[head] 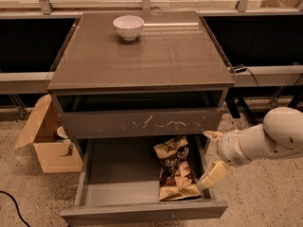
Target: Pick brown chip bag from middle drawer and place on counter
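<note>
Middle drawer (pixel 118 176): pulled fully out beneath the scratched front panel (pixel 139 123), interior exposed from above. This gives open access to its contents.

Brown chip bag (pixel 176 170): lies flat on the drawer floor, in the right half, close to the right wall, long axis running front to back. The left half of the floor is bare. The bag is not held; nothing touches it.

Hand (pixel 212 155): positioned at the right edge of the open drawer, over its right wall and just beside the bag. Its two cream fingers (pixel 214 173) are spread wide, one upper and one lower, with nothing between them. Judgement: the spread posture and sideways approach suit a reach inward to take the bag from its near edge; the grasp is not yet made.

Counter surface (pixel 142 60): flat and glossy, carrying a white bowl (pixel 128 26) near the back edge. The front area is the likely set-down zone.

Risk noted: the crinkly bag may slip or fold under a shallow pinch, and the scratched panel overhangs the lift path.

Cardboard box (pixel 45 136) stands on the floor to the left, apart from the work.
</note>
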`<move>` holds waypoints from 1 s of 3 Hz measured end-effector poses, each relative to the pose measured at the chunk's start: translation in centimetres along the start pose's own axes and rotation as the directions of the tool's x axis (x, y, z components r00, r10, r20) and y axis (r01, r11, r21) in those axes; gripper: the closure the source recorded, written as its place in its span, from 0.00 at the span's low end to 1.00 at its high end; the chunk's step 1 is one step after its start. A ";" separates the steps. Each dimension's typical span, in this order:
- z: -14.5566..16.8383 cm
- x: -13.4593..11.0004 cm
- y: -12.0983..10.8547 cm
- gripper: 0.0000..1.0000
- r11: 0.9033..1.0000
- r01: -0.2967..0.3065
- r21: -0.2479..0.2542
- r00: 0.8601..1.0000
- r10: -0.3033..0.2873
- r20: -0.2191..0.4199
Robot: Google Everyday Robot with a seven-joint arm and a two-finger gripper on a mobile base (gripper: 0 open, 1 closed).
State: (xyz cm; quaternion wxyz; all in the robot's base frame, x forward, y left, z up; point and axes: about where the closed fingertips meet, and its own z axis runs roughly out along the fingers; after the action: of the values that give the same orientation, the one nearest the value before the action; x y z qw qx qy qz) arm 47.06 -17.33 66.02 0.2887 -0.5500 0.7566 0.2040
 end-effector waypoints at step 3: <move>4.5 3.9 -1.1 0.00 0.995 -0.093 0.037 0.996 0.093 0.007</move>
State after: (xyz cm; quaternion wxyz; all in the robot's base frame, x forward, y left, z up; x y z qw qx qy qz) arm 48.18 -17.63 60.10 0.2909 -0.5081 0.7844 0.2046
